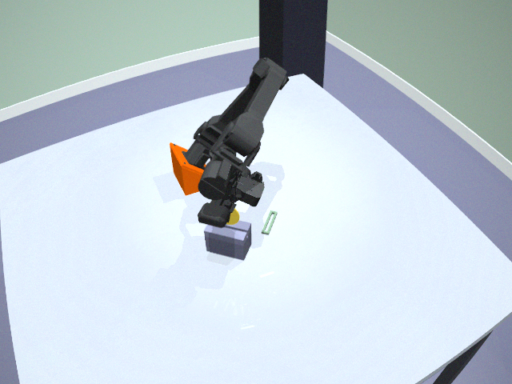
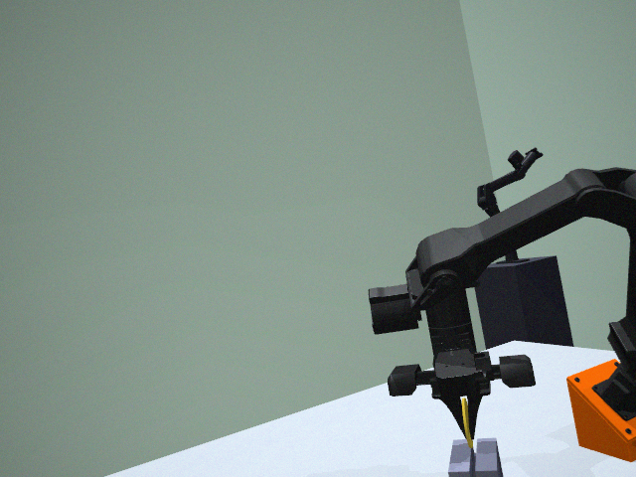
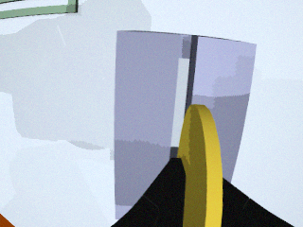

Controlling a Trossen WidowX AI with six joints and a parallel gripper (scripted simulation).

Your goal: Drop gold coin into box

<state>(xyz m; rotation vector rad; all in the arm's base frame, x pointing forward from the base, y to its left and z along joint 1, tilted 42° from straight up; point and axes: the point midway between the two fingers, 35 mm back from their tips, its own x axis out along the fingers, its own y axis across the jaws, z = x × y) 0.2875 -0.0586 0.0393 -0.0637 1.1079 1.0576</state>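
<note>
The gold coin (image 1: 234, 216) (image 2: 466, 420) (image 3: 214, 165) stands on edge, shut between the fingertips of my gripper (image 2: 470, 436). In the exterior view it leans slightly. The grey box (image 1: 225, 243) (image 2: 488, 454) (image 3: 142, 95) is just below the fingertips. Its narrow slot (image 3: 192, 61) runs roughly along the coin's plane, and the coin's lower edge is at or just above the lid by the slot. I cannot tell whether any of it is inside. The green holder (image 1: 265, 232) (image 3: 72, 7) is empty, beside the box.
The orange arm base (image 1: 188, 178) (image 2: 598, 410) stands behind the box, to its left in the top view. A dark pillar (image 1: 298, 41) (image 2: 519, 302) stands beyond the table's far corner. A thin dark jointed arm (image 2: 506, 182) rises above it.
</note>
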